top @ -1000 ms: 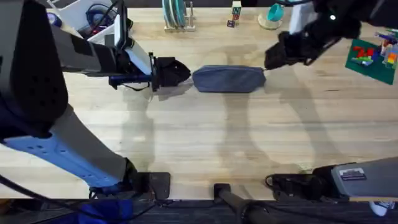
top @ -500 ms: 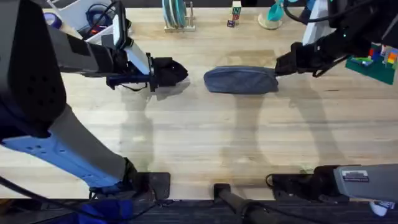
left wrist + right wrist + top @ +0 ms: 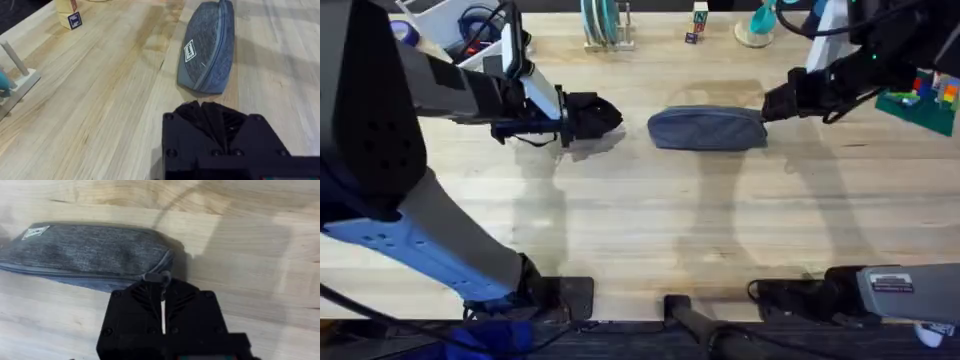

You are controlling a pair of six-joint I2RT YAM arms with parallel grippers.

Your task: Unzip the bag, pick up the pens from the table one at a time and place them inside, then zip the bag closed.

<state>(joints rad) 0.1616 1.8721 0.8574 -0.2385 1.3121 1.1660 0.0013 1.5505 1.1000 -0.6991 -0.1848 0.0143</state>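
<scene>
Bag (image 3: 707, 129) lay toward the table's (image 3: 650, 240) far edge, zipper apparently fully shut. Right jaws (image 3: 162, 280) were clenched on its pull tab (image 3: 159, 276) at the right end. Left jaws (image 3: 610, 113) were clenched on nothing, just off the bag's left end. Risk: unanchored bag could drag if tab's tugged.

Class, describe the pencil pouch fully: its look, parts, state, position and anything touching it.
The bag is an elongated grey-blue heathered fabric pouch lying flat on the wooden table, with a small white label and a zipper that looks closed along its length. The right gripper is at its right end, by the pull tab; the left gripper stays apart.
</scene>
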